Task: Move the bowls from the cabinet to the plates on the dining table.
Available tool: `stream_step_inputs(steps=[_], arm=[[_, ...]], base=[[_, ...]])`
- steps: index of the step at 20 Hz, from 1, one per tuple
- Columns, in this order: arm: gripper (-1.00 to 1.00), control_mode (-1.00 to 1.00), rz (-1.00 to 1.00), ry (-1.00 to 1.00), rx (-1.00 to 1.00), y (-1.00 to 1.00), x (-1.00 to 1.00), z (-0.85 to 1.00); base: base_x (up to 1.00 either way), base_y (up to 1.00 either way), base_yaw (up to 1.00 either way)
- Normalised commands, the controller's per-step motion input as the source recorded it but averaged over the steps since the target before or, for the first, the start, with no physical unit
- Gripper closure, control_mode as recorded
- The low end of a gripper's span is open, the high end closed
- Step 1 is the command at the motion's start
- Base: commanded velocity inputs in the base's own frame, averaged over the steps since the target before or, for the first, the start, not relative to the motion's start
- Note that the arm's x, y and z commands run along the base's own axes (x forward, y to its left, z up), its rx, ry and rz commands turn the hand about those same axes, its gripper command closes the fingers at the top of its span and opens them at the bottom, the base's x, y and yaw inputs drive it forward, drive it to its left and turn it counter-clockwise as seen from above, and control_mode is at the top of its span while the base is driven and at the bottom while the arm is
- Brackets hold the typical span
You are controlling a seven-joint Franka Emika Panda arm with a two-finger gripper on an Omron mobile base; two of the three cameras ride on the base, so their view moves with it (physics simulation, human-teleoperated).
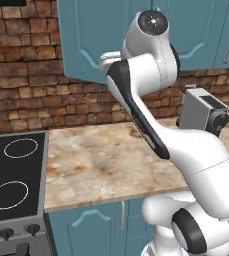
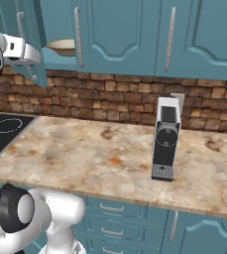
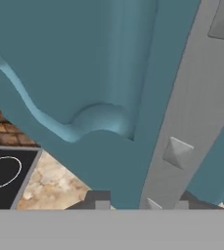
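The teal cabinet hangs over the counter with its left door swung open. On the inner shelf sits a cream bowl with a tan rim. My white hand is up at that open door. In the hand view my gripper straddles the door's silver bar handle. The jaws are parted, with a gap between the left fingertip and the bar. The door panel is very close. The plates and the dining table are out of view.
A marble counter runs below, ending in a black cooktop on the left. A grey coffee machine stands on the counter to the right. Brick wall is behind. Closed cabinet doors continue to the right.
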Motion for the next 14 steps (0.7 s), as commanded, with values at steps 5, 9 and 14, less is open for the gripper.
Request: stream_step_inputs(steps=[5,9,14], arm=[[1.0,-1.0,0.0,0.02,-0.04,0.63,-0.07,-0.41],[1.0,-1.0,0.0,0.07,-0.05,0.69,-0.06,-0.35],[1.0,-1.0,0.0,0.11,-0.04,0.68,-0.02,-0.31]], base=[[0.0,0.0,0.0],[0.0,0.0,0.0],[0.0,0.0,0.0]])
